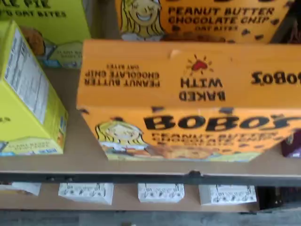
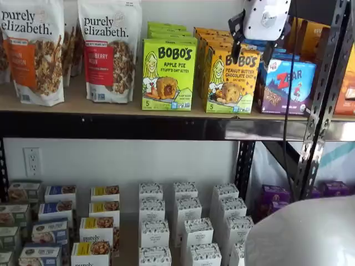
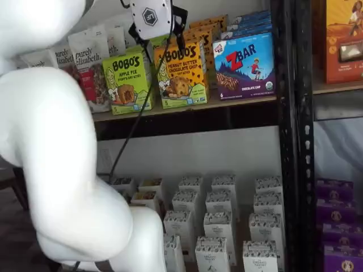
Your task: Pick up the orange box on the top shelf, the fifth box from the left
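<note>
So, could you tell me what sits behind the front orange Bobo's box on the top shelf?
Behind the orange box more cartons of the same orange kind stand in a row toward the back of the top shelf, seen in both shelf views. How many there are cannot be told; the front box and the gripper cover them.

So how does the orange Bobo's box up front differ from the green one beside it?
The orange box reads Peanut Butter Chocolate Chip; the green box reads Apple Pie. The claw hangs at the orange box, while nothing hangs over the green one. Both stand upright on the top shelf, showing the cartoon girl.

gripper (image 2: 252,51) open, fingers pointing down
</note>
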`<state>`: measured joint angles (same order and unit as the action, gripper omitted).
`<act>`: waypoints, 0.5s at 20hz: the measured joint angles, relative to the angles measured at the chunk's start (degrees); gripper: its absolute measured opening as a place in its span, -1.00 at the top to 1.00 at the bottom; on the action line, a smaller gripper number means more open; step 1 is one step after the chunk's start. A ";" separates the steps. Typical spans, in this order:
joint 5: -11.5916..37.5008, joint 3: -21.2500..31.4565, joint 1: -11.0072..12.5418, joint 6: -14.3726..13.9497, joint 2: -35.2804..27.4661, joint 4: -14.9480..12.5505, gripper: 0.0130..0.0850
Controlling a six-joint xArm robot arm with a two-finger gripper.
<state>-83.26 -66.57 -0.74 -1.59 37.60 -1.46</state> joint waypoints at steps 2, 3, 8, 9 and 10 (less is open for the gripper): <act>0.45 -1.03 -0.94 -0.90 -1.26 -0.36 -1.00; 0.57 -1.49 -1.36 -1.33 -1.82 -0.56 -1.00; 2.01 -3.25 -3.51 -3.60 -4.08 -2.02 -1.00; 1.80 -3.81 -3.82 -3.89 -4.59 -2.14 -1.00; 1.53 -4.32 -4.13 -4.20 -5.03 -2.35 -1.00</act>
<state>-81.73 -70.89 -4.87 -5.79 32.57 -3.80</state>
